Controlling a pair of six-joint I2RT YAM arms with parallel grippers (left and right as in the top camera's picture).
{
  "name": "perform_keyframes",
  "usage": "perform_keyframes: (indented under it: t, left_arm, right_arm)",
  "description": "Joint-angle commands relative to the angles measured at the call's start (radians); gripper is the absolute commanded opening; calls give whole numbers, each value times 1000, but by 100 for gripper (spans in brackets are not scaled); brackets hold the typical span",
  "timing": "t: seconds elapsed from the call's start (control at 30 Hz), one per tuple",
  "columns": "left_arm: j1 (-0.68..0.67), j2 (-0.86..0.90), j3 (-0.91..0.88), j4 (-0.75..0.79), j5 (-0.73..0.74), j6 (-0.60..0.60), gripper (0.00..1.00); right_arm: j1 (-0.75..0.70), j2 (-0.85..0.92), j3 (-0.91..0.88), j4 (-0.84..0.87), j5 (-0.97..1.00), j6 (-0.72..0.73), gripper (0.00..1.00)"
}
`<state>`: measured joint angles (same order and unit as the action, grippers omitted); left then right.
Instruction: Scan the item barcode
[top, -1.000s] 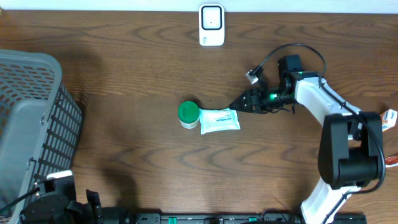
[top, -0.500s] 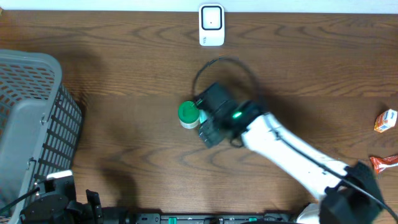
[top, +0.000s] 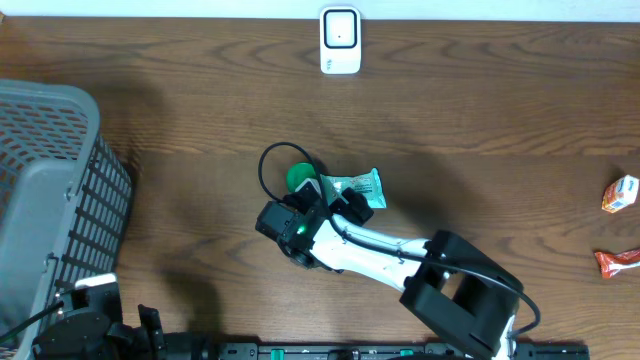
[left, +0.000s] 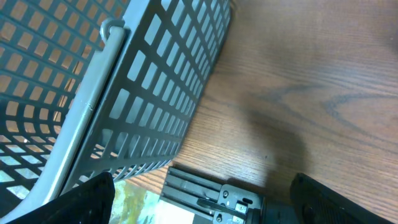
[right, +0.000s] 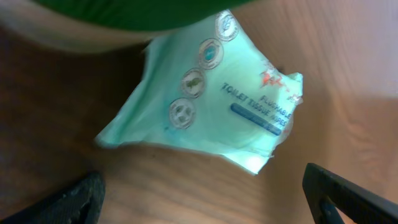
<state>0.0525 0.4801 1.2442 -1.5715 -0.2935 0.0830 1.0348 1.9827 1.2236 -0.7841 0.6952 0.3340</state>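
A mint-green packet of toilet tissue wipes (top: 362, 187) lies tilted on the brown table, right beside a green-lidded jar (top: 300, 180). My right gripper (top: 334, 198) is low over the table at the packet's near side, open, one finger on each side. In the right wrist view the packet (right: 211, 99) lies just ahead of the open right gripper (right: 211, 205), apart from both fingers, with the jar's lid (right: 124, 9) at the top edge. No barcode shows. The white scanner (top: 340, 40) stands at the table's far edge. My left gripper (left: 217, 208) is open and holds nothing, beside the basket.
A large grey mesh basket (top: 50, 190) fills the left side, and its wall (left: 155, 93) is close in the left wrist view. A small orange-and-white carton (top: 620, 193) and a red packet (top: 618, 262) lie at the right edge.
My right arm has swung from the packet's right side round to its front left, and its jaws have spread wider. The packet has turned and shifted slightly. The left arm has not moved.
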Motion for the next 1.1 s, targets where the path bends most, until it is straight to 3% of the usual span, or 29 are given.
perform_keyframes:
  t: [0.0, 0.13, 0.17, 0.2, 0.23, 0.27, 0.37, 0.43, 0.7, 0.9, 0.93, 1.0, 1.03, 1.07]
  left_arm:
    - [5, -6, 2, -3, -6, 6, 90]
    - [5, -6, 2, -3, -6, 6, 90]
    - [5, -6, 2, -3, -6, 6, 90]
    - [5, -6, 2, -3, -6, 6, 90]
    - [5, -6, 2, -3, -6, 6, 90]
    - [5, -6, 2, -3, -6, 6, 90]
    - [5, -6, 2, -3, -6, 6, 90]
    - [5, -6, 2, -3, -6, 6, 90]
    - [5, -6, 2, -3, -6, 6, 90]
    - [5, -6, 2, -3, -6, 6, 90]
    - [5, -6, 2, -3, -6, 6, 90]
    - [5, -6, 2, -3, -6, 6, 90]
    - [5, -6, 2, -3, -6, 6, 90]
    - [5, -6, 2, -3, -6, 6, 90]
  right_arm:
    - [-9, 88, -10, 26, 56, 19, 99]
    - [-45, 135, -10, 93, 55, -45, 99]
    - [-61, 148, -10, 113, 55, -62, 94]
    - [-83, 162, -10, 128, 52, -69, 68]
    - [-92, 163, -10, 129, 51, -69, 52]
    - [-106, 163, -10, 128, 38, -69, 27]
    - [-153, 161, -6, 131, -20, -69, 1]
    - [-183, 161, -6, 138, -21, -69, 1]
    - [-234, 39, 4, 102, -45, -75, 1]
    - [-212, -211, 6, 97, -276, -148, 3]
    - [-212, -250, 6, 96, -309, -148, 25]
    - [-220, -328, 6, 92, -365, -141, 86]
    - [-232, -363, 6, 86, -382, -114, 99]
    - [-250, -394, 6, 76, -404, -90, 99]
